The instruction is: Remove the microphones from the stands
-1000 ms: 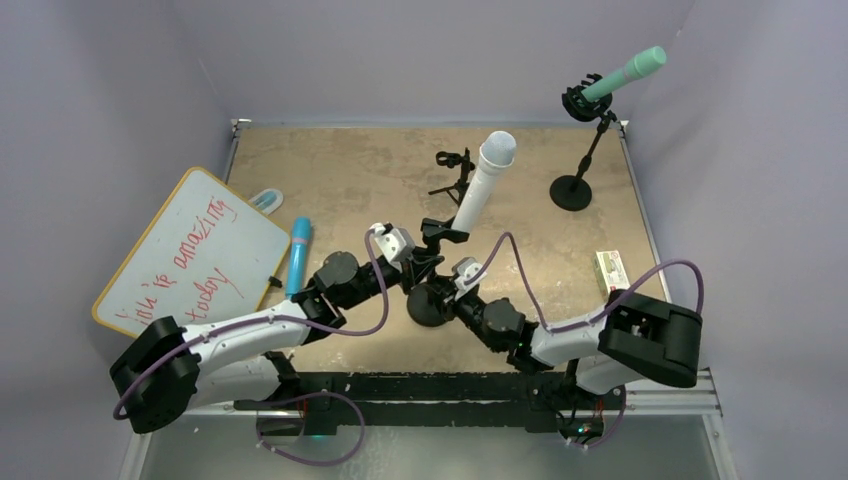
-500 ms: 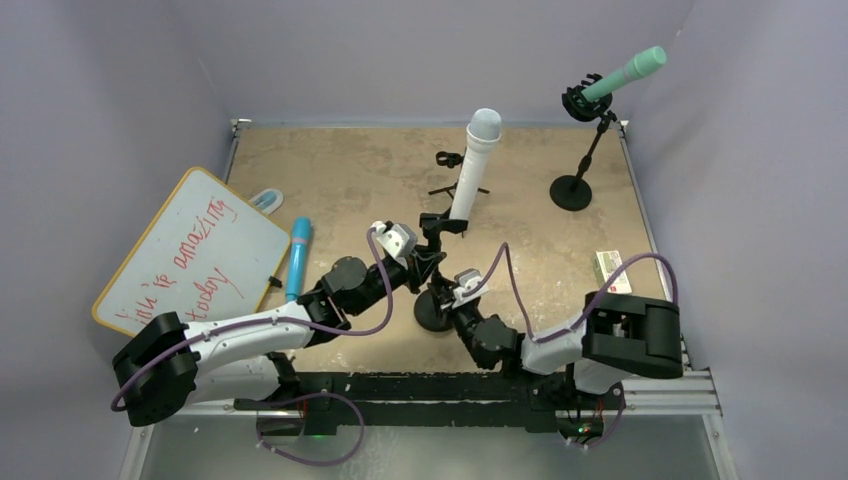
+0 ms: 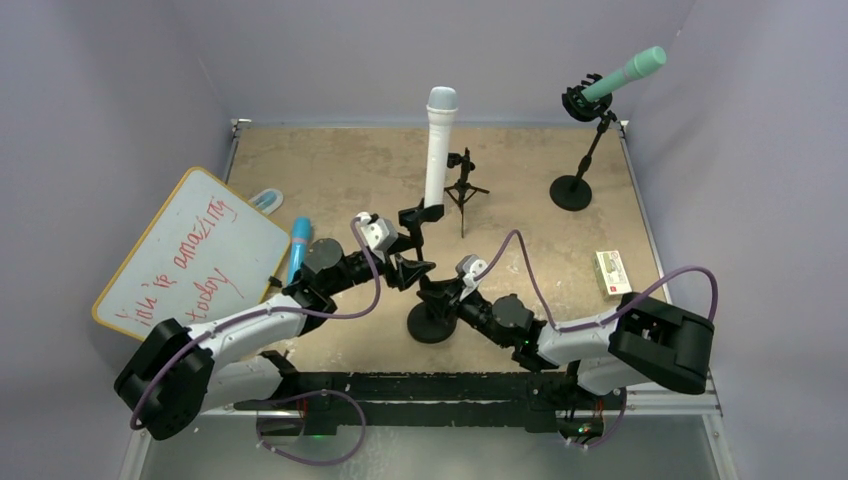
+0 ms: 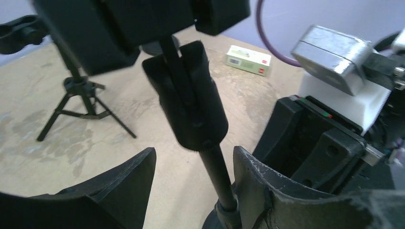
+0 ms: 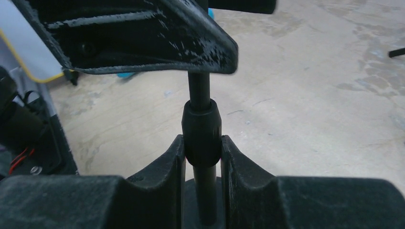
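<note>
The right fingers (image 5: 160, 174) clench the stand (image 5: 202, 131) low on its pole, bracing it. The left fingers (image 4: 122, 183) are spread apart on either side of the pole, touching nothing. Above them, mid-surface (image 3: 330, 170), the white microphone (image 3: 438, 150) stands upright in its clip (image 3: 415, 213). It is probably light, rigid and smooth, and best gripped on the lower barrel.

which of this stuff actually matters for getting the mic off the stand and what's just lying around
For the job: white microphone, black stand, left gripper open around it, right gripper clamped on its pole.

Lying about: green microphone on second stand, small tripod, whiteboard, blue microphone, box.
</note>
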Tool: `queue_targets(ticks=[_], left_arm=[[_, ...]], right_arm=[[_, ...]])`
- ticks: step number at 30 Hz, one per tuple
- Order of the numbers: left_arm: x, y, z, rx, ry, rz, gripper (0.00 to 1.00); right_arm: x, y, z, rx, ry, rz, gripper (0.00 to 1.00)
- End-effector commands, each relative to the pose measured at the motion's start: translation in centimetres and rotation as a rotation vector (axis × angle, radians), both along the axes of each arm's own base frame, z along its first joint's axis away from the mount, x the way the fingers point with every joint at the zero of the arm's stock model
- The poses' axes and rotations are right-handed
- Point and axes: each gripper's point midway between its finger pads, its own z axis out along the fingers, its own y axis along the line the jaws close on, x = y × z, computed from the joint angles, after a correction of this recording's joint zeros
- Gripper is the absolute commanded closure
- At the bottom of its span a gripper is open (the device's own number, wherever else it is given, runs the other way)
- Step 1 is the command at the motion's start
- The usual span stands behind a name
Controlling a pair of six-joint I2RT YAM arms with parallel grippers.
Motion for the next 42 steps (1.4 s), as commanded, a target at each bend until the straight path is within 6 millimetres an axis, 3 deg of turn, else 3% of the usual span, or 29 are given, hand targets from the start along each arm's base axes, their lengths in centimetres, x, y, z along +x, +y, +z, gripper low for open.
queue_targets(ticks=[1,11,20,24,27,32,37,42], left_arm=[[-2.1,-1.3,1.9,-0.053,-0.085,-0.192,0.42],[-1.3,-0.8,3.0,-0.146,-0.075,-0.156,0.56],[-0.7,-0.1,3.8,-0.183,-0.047,-0.089,0.99],[-0.9,-0.3,3.7,-0.168,-0.043,-0.067,1.0],[-1.3,-1.1,3.2,-0.11,-0.076,-0.022,1.0],[-1.4,-0.8,4.2,-0.129,-0.128,0.048,1.0],[-1.5,-0.8,3.6,-0.102,-0.136,0.037,1.0],[-1.8,-1.0,2.3,-0.062,-0.131,0.013,1.0]], right_arm=[[-1.8,2.1,1.8,0.063,-0.012,0.155,0.94],[-1.7,1.5,1.4,0.059,-0.015,0.145,0.94],[-1.1,1.6,0.8,0.047,-0.007,0.113,0.94],[0.8,1.4,1.5,0.055,0.012,0.002,0.94],[1.7,0.3,2.2,0.009,-0.002,-0.249,0.95],[0.9,-1.6,3.0,-0.064,-0.076,-0.52,0.94],[0.0,-0.5,1.8,-0.041,-0.056,-0.429,0.86],[-1.4,0.0,2.4,0.095,0.002,-0.229,0.55]])
